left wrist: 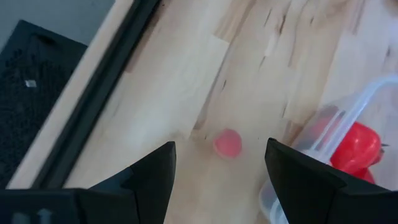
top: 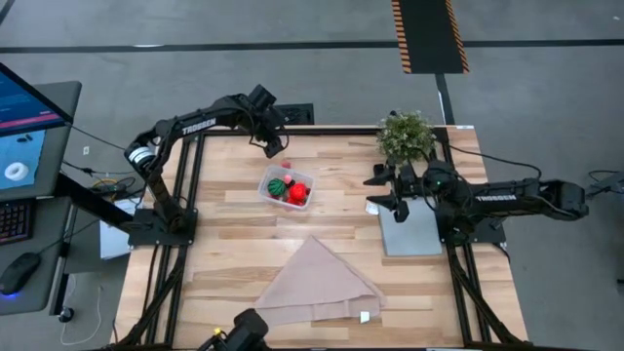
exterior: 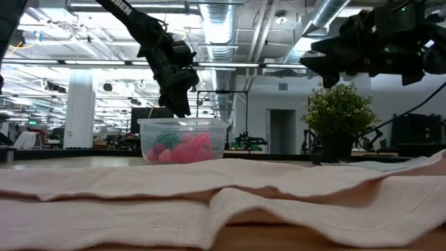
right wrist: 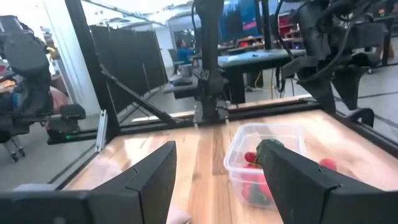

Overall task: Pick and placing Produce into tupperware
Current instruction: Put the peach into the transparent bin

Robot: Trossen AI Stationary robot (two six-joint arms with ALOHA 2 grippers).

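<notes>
Overhead, the clear tupperware (top: 286,186) sits upper centre of the wooden surface (top: 234,244), already holding a green striped ball (top: 278,182) and a red pepper-like piece (top: 298,192), so most of the produce looks delivered; the left pincer (top: 272,149) hangs just above the tub's upper rim, probably poised over a small pink bit (top: 286,165) lying on the wood just outside that rim. At right of frame the right pincer (top: 387,189) waits beside a grey panel (top: 410,230), below a potted plant (top: 406,136), and a folded beige cloth (top: 320,283) fills the lower centre, well apart from the tub, leaving bare wood all around it. Seen from surface height, the tub (exterior: 183,140) stands behind the cloth folds (exterior: 223,195), the left pincer (exterior: 178,104) right over its rim, the right one (exterior: 334,66) raised at upper right, well clear. Through the left wrist camera the fingers (left wrist: 155,171) are parted with nothing between them, and the pink berry (left wrist: 227,142) lies in their gap, close to the tub's corner (left wrist: 323,155) and not far from the dark frame rail (left wrist: 93,106), so a descent has little side room. From the right wrist camera the fingers (right wrist: 149,177) are spread and empty, looking across open wood to the tub (right wrist: 267,162)
</notes>
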